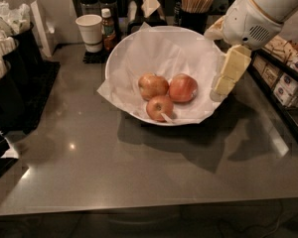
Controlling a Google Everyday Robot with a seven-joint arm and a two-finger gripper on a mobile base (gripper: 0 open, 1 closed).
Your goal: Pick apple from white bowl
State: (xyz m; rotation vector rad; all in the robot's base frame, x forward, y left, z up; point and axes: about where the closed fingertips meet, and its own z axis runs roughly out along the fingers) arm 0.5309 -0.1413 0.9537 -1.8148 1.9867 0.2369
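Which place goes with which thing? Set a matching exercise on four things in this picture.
Things:
1 red apple
2 gripper
3 cup
4 bowl

Places:
a by the bowl's right rim
b centre of the grey counter
c back left, beside a bottle
d in the bowl, far right

Pairs: 1-d, 2-a, 3-c, 4-b

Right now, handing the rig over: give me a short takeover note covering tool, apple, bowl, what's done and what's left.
The tool hangs at the right rim of the white bowl, apart from the fruit, with no apple in it.
The apple, the reddest one, lies in the bowl to the right of a paler apple and behind a smaller apple.
Done: approach to the bowl only.
Left: move over the apple, grasp it, lift it out.
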